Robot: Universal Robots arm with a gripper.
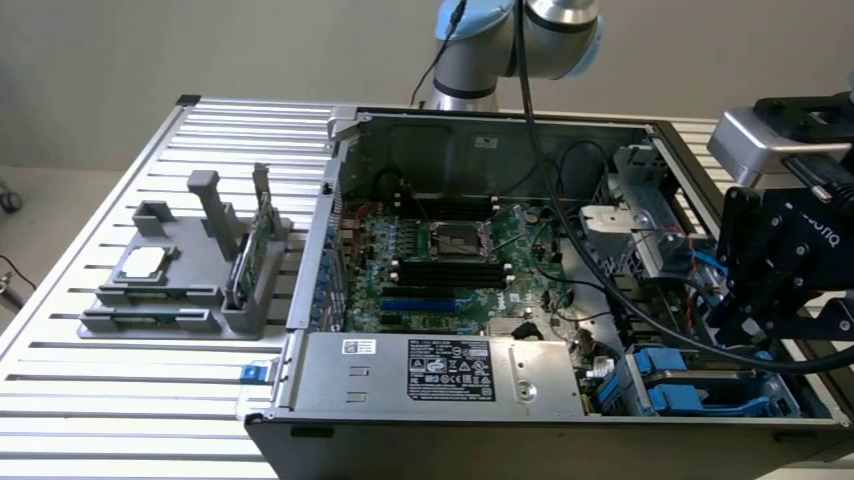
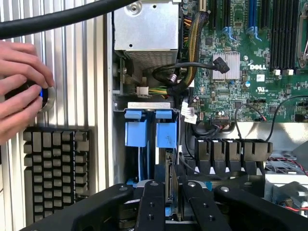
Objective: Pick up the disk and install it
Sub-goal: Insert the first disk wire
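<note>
My black gripper [image 2: 173,204] hangs over the drive bay at the case's front corner, on the exterior view's right [image 1: 767,320]. In the wrist view its fingers [image 2: 151,202] sit close together on a thin upright plate with a blue trim, the disk [image 2: 170,175], seen edge-on. The disk stands in the bay slot beside two blue carrier handles [image 2: 136,130]. In the exterior view the gripper body hides the disk, and blue carriers [image 1: 674,385] show in the bay below it.
The open computer case [image 1: 441,375] lies on a slatted metal table [image 1: 134,400]. A grey fixture [image 1: 174,300] holds a small silver chip [image 1: 144,262] and a green card [image 1: 254,250]. A person's hand [image 2: 19,89] rests on a round button beside a black gridded block [image 2: 55,168]. Cables [image 2: 183,72] cross near the bay.
</note>
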